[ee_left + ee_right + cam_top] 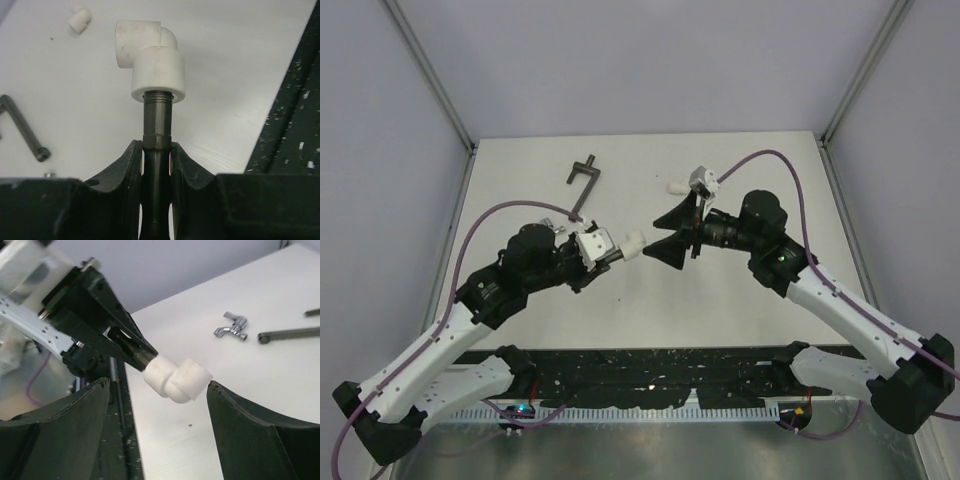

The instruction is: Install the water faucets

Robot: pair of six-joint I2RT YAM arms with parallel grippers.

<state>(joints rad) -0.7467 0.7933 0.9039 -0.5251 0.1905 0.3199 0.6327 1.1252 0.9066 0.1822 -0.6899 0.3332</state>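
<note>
Now left jaws clamp the dark faucet (157,117), seemingly threaded into an elbow (155,65); right jaws apart.

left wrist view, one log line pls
left gripper shut on dark faucet | white elbow on its threaded end | right gripper open, flanking elbow | silver faucet on table
</note>
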